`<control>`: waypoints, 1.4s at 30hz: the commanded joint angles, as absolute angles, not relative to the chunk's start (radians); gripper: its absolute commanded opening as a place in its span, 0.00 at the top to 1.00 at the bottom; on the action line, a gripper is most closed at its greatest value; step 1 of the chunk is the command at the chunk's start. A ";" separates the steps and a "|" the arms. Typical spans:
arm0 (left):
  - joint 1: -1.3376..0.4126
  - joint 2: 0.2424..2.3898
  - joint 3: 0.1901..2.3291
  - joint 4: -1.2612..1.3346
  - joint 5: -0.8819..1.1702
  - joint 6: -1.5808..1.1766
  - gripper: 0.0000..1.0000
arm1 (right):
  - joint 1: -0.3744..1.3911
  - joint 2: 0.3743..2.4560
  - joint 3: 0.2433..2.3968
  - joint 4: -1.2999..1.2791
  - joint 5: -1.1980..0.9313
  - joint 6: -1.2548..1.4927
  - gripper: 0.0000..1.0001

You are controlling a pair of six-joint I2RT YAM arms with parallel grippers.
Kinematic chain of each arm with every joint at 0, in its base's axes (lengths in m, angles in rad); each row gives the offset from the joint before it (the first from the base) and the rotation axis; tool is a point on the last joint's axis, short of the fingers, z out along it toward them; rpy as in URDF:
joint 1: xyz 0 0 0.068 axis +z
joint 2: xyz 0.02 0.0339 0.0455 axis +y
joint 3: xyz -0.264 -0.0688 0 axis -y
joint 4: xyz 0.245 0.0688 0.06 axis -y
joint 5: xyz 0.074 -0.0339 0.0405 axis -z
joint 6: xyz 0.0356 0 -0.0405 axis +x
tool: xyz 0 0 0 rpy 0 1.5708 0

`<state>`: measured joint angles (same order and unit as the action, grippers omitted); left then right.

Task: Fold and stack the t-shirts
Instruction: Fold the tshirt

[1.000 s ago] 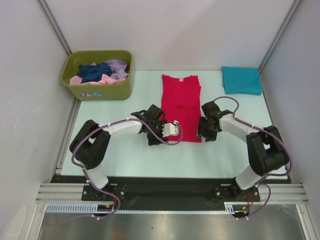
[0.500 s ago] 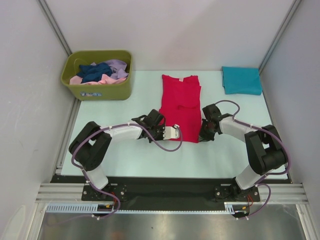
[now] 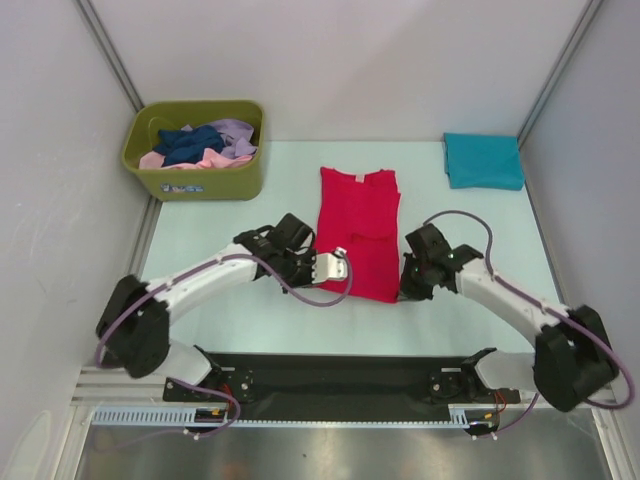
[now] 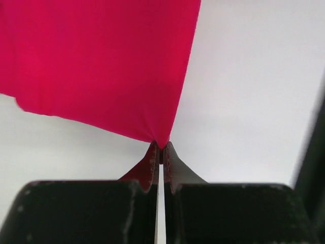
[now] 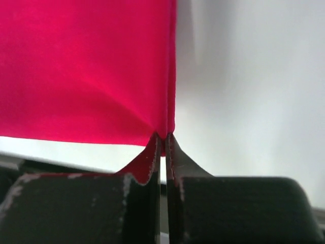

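Observation:
The red t-shirt (image 3: 358,232) lies lengthwise mid-table, folded narrow. My left gripper (image 3: 322,280) is shut on its near left corner; the left wrist view shows the red cloth (image 4: 101,66) pinched at the fingertips of that gripper (image 4: 161,147). At the near right corner my right gripper (image 3: 403,290) is shut too, and the right wrist view has the red cloth (image 5: 86,66) drawn to a point in its tips (image 5: 163,136). A folded teal t-shirt (image 3: 483,160) lies at the far right. Navy (image 3: 185,142), pink (image 3: 205,158) and lavender (image 3: 236,133) t-shirts sit crumpled in the bin.
The olive-green plastic bin (image 3: 200,182) stands at the far left corner. Grey walls close in both sides and the back. A black rail (image 3: 330,375) with the arm bases runs along the near edge.
Both grippers have shut on the red t-shirt's near corners. Both arms have risen, and the shirt has slid a little toward the near edge.

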<state>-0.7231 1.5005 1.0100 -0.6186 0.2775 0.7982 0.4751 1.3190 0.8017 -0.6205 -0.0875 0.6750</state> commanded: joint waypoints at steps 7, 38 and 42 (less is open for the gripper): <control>-0.729 1.209 1.043 -1.187 0.558 0.885 1.00 | 0.726 1.020 0.851 -1.069 -0.083 0.902 1.00; -0.354 2.144 1.927 -0.784 0.316 0.462 1.00 | 0.203 2.054 1.719 -0.687 -0.072 0.522 1.00; -0.354 2.183 1.956 -0.730 0.230 0.404 0.65 | 0.187 2.095 1.761 -0.641 -0.061 0.535 0.49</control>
